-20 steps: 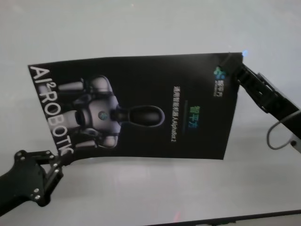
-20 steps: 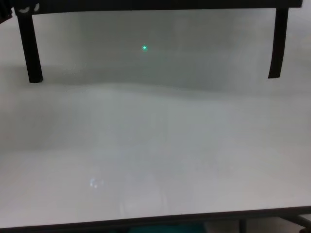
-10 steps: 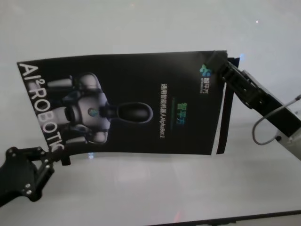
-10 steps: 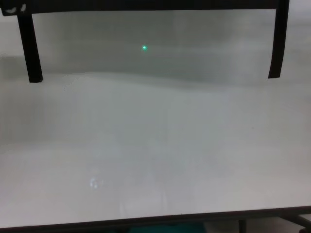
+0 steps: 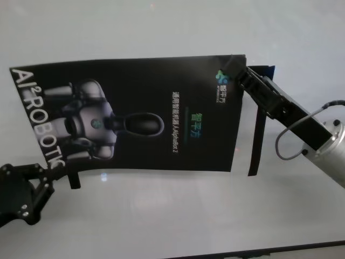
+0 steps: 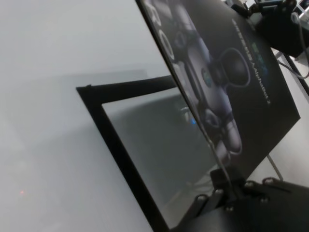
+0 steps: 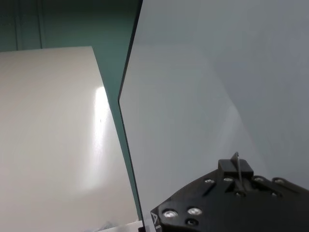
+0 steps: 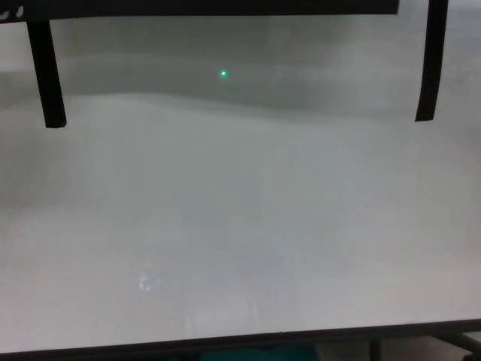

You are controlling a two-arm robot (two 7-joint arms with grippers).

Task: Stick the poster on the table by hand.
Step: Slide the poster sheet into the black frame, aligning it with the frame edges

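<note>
Head view: your left pincer (image 5: 54,171) and right pincer (image 5: 237,72) each grip a corner of the poster (image 5: 140,116), stretched between them above the worktop (image 5: 161,226). Left wrist view: poster airborne. Step: carrying; next, lower it flat.

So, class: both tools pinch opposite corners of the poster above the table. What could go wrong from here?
1. The poster is held only at two diagonal corners, by the left tool and the right tool; a thin pinch could slip.
2. It hangs skewed over the table, so it may land crooked.
3. The black strips are fixed on the table, and the poster could land off them.
</note>
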